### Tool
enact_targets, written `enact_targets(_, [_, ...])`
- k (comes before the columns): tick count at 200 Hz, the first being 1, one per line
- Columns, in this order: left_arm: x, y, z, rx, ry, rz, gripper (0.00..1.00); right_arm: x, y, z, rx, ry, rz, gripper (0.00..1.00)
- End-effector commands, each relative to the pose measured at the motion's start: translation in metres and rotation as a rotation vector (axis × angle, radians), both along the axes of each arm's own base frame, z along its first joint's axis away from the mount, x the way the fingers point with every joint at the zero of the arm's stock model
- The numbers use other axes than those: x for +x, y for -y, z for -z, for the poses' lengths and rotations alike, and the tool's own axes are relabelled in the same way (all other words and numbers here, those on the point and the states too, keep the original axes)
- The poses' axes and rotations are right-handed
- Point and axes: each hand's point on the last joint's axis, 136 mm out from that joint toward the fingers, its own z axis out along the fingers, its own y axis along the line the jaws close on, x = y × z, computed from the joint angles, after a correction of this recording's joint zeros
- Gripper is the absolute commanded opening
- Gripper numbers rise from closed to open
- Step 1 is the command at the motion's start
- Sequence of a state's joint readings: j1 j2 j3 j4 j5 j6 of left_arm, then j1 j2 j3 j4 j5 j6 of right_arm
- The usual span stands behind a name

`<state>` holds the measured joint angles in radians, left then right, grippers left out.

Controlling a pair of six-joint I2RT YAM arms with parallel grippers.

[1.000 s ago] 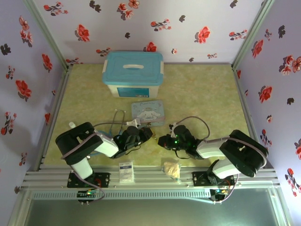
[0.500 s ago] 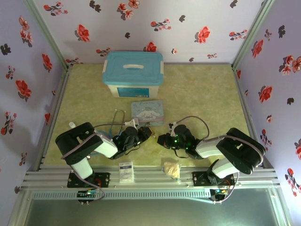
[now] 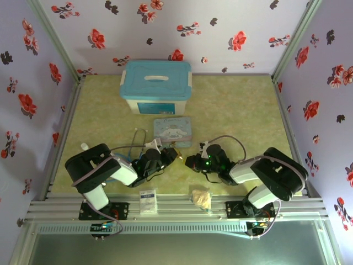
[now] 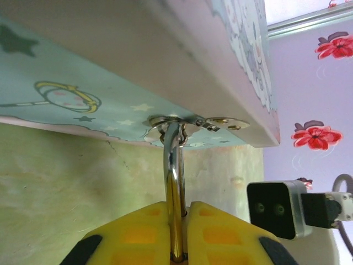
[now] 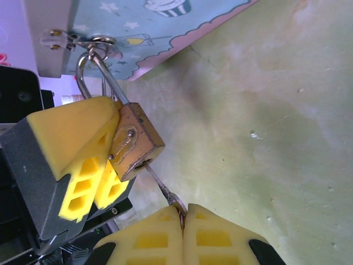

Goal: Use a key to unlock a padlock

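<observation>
My left hand (image 4: 177,221) clamps the padlock (image 5: 135,144) steady so my right hand (image 5: 182,218), pinched on the inserted key (image 5: 157,182), can turn it.

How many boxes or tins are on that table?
2: a blue-lidded plastic box at the back centre, and a flat cartoon tin just in front of it. Something smaller could be hidden from view.

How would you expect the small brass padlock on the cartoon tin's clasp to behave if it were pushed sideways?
The brass padlock looks rigid and probably heavy for its size. Hanging by its thin shackle through the metal clasp of the pastel cartoon tin, it would likely pivot rather than slide. Clamped by the left tool, it should resist a light push.
</observation>
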<state>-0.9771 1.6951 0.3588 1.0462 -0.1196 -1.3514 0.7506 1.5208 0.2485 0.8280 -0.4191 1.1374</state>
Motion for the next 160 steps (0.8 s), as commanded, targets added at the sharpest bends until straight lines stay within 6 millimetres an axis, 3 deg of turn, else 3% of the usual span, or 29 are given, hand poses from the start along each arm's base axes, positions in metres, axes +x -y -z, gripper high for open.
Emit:
enact_targets(1, [-0.007, 0.017, -0.032, -0.122, 0.048, 0.055, 0.0, 0.014, -0.012, -0.026, 0.139, 0.049, 0.017, 0.0])
enact_targets(46, [-0.009, 0.02, -0.037, -0.117, 0.065, 0.072, 0.0, 0.018, -0.02, -0.03, 0.258, 0.037, -0.007, 0.0])
enact_targets(66, [-0.01, 0.019, -0.033, -0.102, 0.06, 0.08, 0.0, 0.021, -0.015, -0.02, 0.261, 0.0, -0.002, 0.0])
enact_targets(92, [-0.014, 0.018, -0.019, -0.014, 0.038, 0.104, 0.0, 0.022, -0.009, -0.025, 0.268, 0.003, -0.002, 0.0])
enact_targets(117, [-0.014, 0.014, -0.016, 0.067, 0.061, 0.118, 0.0, 0.018, -0.009, -0.018, 0.219, -0.031, -0.023, 0.0])
enact_targets(160, [-0.013, 0.017, -0.01, 0.106, 0.071, 0.134, 0.0, 0.02, -0.011, -0.033, 0.273, -0.041, -0.013, 0.0])
